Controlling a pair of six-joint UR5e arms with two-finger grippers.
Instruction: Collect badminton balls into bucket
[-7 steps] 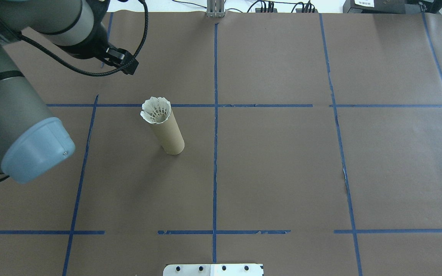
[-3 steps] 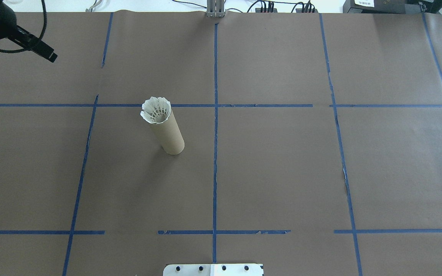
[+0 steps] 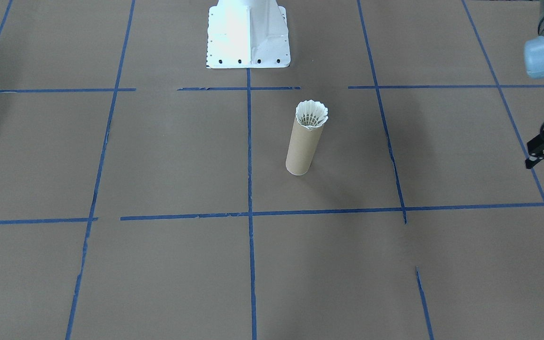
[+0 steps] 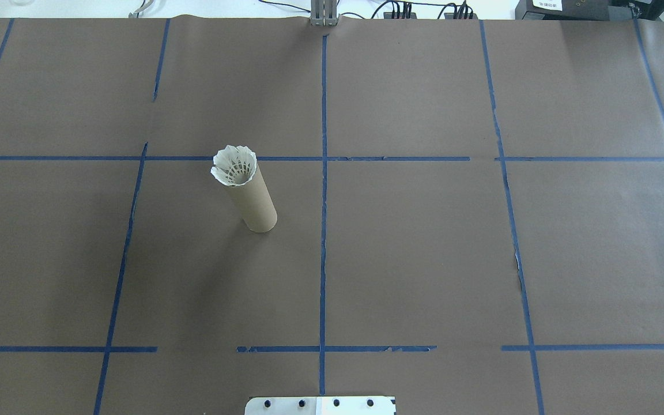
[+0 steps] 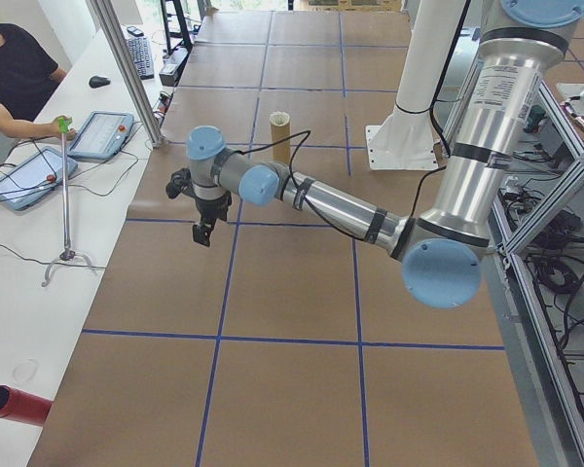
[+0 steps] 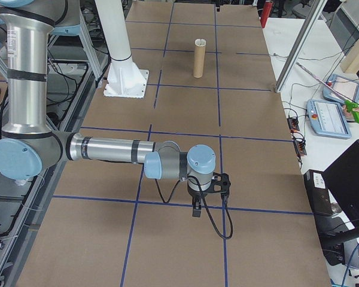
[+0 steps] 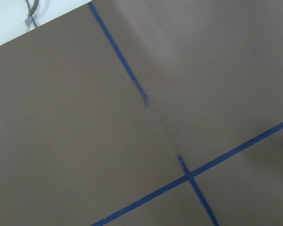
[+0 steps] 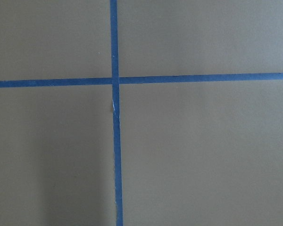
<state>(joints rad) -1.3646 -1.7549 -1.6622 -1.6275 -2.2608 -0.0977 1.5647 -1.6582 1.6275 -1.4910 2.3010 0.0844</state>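
1. The bucket (image 4: 251,199), a tan cardboard tube, stands upright on the brown paper-covered table (image 4: 424,259), at about 8 o'clock from the middle crossing of blue tape lines (image 4: 323,158) in the overhead view.
2. The badminton ball (image 4: 234,166), a white feather shuttlecock, sits in the bucket's open top, its feather skirt flaring at the rim and its cork end hidden inside.
3. The left gripper (image 3: 543,151) hangs over the table at the 3 o'clock edge of the front-facing view, well apart from the bucket. Its black fingers are partly cut off there, so I cannot tell whether they are apart or together.
4. The right gripper (image 6: 196,206) shows only in the right side view, pointing down over the paper near a tape line, far from the bucket. I cannot tell its state.
5. The white metal base (image 3: 248,35) stands at 12 o'clock in the front-facing view.
6. No readable writing shows on the bucket or the shuttlecock. A label on a box (image 4: 546,4) at the overhead view's top edge is too small to read.
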